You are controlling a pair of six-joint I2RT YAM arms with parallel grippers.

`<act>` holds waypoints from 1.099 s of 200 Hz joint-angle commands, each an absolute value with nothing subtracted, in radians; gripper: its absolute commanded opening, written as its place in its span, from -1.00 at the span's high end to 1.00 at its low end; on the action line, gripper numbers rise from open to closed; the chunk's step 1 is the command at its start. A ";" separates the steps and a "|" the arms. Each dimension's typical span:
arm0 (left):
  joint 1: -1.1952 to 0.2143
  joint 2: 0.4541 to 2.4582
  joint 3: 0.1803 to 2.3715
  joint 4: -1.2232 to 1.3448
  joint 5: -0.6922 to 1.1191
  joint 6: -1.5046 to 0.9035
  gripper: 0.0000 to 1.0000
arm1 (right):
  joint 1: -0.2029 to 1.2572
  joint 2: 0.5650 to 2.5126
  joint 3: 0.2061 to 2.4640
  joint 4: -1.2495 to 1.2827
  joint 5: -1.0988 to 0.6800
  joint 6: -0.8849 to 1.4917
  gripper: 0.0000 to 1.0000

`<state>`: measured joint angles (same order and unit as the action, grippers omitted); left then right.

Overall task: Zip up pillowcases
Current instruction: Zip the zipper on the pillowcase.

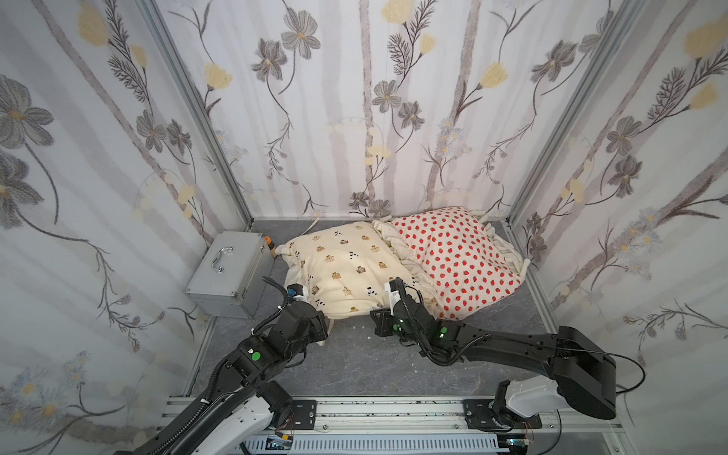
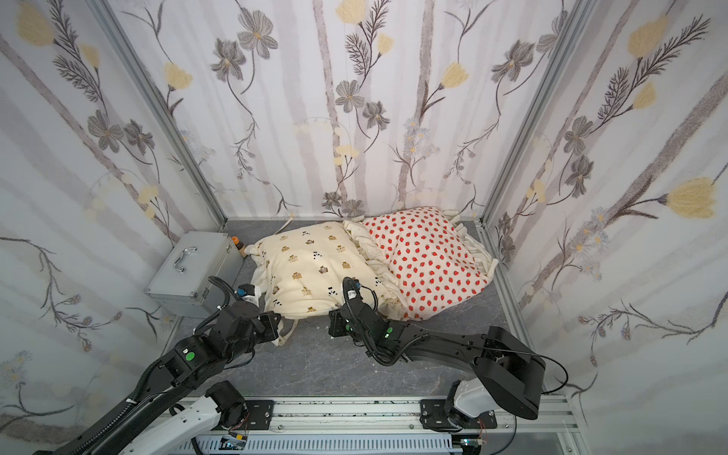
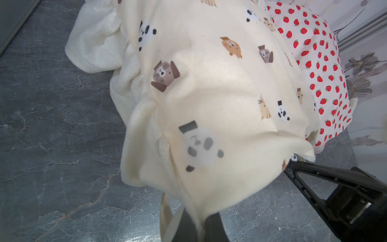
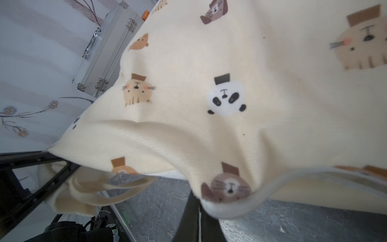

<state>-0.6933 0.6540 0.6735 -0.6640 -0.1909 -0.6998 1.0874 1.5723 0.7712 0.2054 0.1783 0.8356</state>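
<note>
The cream pillowcase point(image 1: 342, 268) with bears and pandas lies mid-table in both top views. The strawberry pillowcase point(image 1: 457, 260) leans against its right side. My left gripper point(image 3: 199, 228) is shut on the cream pillowcase's near left corner, with fabric pinched between its fingers. My right gripper point(image 4: 199, 222) is shut on the same pillowcase's near edge further right, on a pale band of fabric below a cat print. Between the two grips the near edge is lifted off the table. In a top view the left gripper point(image 1: 321, 321) and right gripper point(image 1: 378, 317) sit at that front edge.
A silver metal case point(image 1: 230, 272) with a handle stands at the back left beside the cream pillowcase, a small orange-topped object point(image 1: 269, 241) behind it. Floral walls close three sides. Loose cream ties point(image 4: 117, 188) hang under the lifted edge. Grey marble table point(image 1: 354, 366) lies in front.
</note>
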 commanded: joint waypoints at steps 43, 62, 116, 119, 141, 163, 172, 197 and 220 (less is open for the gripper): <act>-0.669 0.644 0.672 -0.720 -0.305 -0.750 1.00 | 1.085 1.543 0.788 0.062 0.315 0.893 1.00; -0.656 0.641 0.672 -0.738 -0.320 -0.761 1.00 | 1.084 1.537 0.788 0.048 0.322 0.899 1.00; -0.622 0.609 0.659 -0.753 -0.340 -0.775 1.00 | 1.065 1.531 0.780 0.011 0.327 0.917 1.00; -0.620 0.609 0.659 -0.754 -0.341 -0.775 1.00 | 1.063 1.531 0.779 0.010 0.327 0.918 1.00; -0.598 0.609 0.660 -0.759 -0.339 -0.775 1.00 | 1.054 1.533 0.773 0.003 0.321 0.919 1.00; -0.582 0.599 0.664 -0.755 -0.330 -0.783 1.00 | 1.046 1.531 0.772 -0.001 0.320 0.917 1.00; -0.575 0.592 0.661 -0.756 -0.338 -0.783 1.00 | 1.043 1.527 0.768 -0.006 0.325 0.917 1.00; -0.536 0.602 0.667 -0.764 -0.328 -0.765 1.00 | 1.029 1.518 0.753 -0.007 0.319 0.918 1.00; -0.492 0.606 0.668 -0.763 -0.311 -0.758 1.00 | 1.020 1.509 0.753 -0.008 0.310 0.917 1.00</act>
